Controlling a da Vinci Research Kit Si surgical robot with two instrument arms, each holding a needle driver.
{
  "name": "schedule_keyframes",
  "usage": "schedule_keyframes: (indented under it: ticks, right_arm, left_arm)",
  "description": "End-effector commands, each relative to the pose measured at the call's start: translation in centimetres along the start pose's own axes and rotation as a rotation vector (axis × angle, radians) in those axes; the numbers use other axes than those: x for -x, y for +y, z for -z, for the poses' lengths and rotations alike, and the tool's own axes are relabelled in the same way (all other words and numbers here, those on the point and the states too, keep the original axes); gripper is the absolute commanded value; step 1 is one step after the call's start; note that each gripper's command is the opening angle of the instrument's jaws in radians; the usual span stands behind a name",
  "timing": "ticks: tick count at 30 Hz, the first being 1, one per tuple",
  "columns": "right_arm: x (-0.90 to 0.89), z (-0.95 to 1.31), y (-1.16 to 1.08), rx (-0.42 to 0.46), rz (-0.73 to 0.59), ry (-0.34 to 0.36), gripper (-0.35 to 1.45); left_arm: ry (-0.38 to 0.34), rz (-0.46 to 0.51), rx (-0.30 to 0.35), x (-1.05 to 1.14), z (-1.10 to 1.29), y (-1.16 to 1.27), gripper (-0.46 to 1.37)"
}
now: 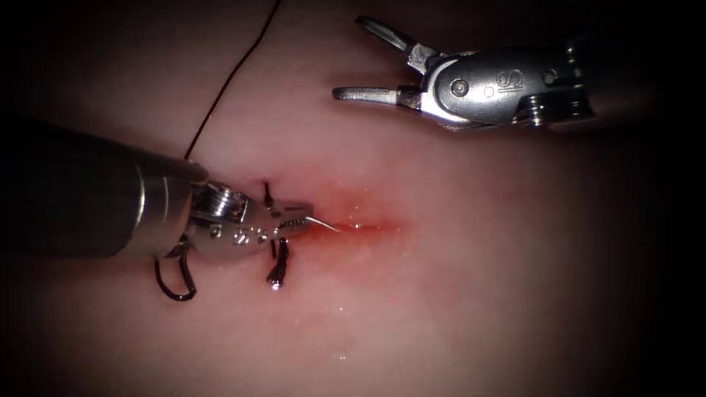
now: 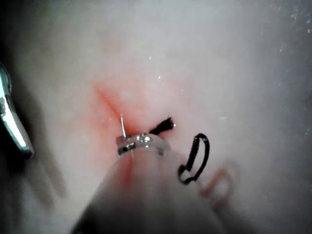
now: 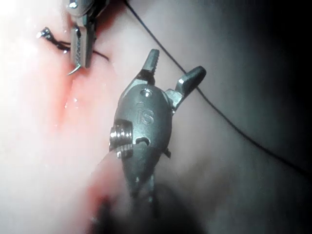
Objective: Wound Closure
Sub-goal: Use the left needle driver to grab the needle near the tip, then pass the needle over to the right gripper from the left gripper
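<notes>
At the cut's [image 1: 368,226] left end, the left tool [image 1: 294,219] grips the needle [image 1: 321,223] near its tip (point free of the tissue [image 1: 456,294]) — the right tool [image 1: 360,59] gapes wide, holding nothing.

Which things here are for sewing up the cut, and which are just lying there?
For the sewing:
- left tool, shut on the needle near its tip, over the cut
- right tool, open, holding nothing
- thread
- tissue

Just lying there:
- cut ends of thread
- red fluid along the cut
</notes>
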Motion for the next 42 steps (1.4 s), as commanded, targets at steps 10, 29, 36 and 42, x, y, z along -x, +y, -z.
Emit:
schedule_keyframes:
  ticks: [10,29,36,42]
  right_arm:
    - [-0.02,-0.03,-0.1,-0.055,-0.187,-0.088,0.93]
    - [-0.03,0.01,-0.17,-0.246,-0.591,-0.196,0.57]
    - [-0.07,0.01,-0.23,-0.248,-0.872,-0.198,0.22]
    - [-0.08,0.0,-0.27,-0.259,-0.87,-0.196,0.49]
  left_arm:
    - [0.303,-0.016,-0.004,-0.03,0.33,-0.04,-0.35]
    - [0.331,-0.677,-0.158,-0.15,0.5,-0.17,-0.35]
    - [0.327,-0.891,-0.222,-0.21,0.5,-0.14,-0.35]
    - [0.34,-1.008,-0.244,-0.33,0.49,-0.1,-0.35]
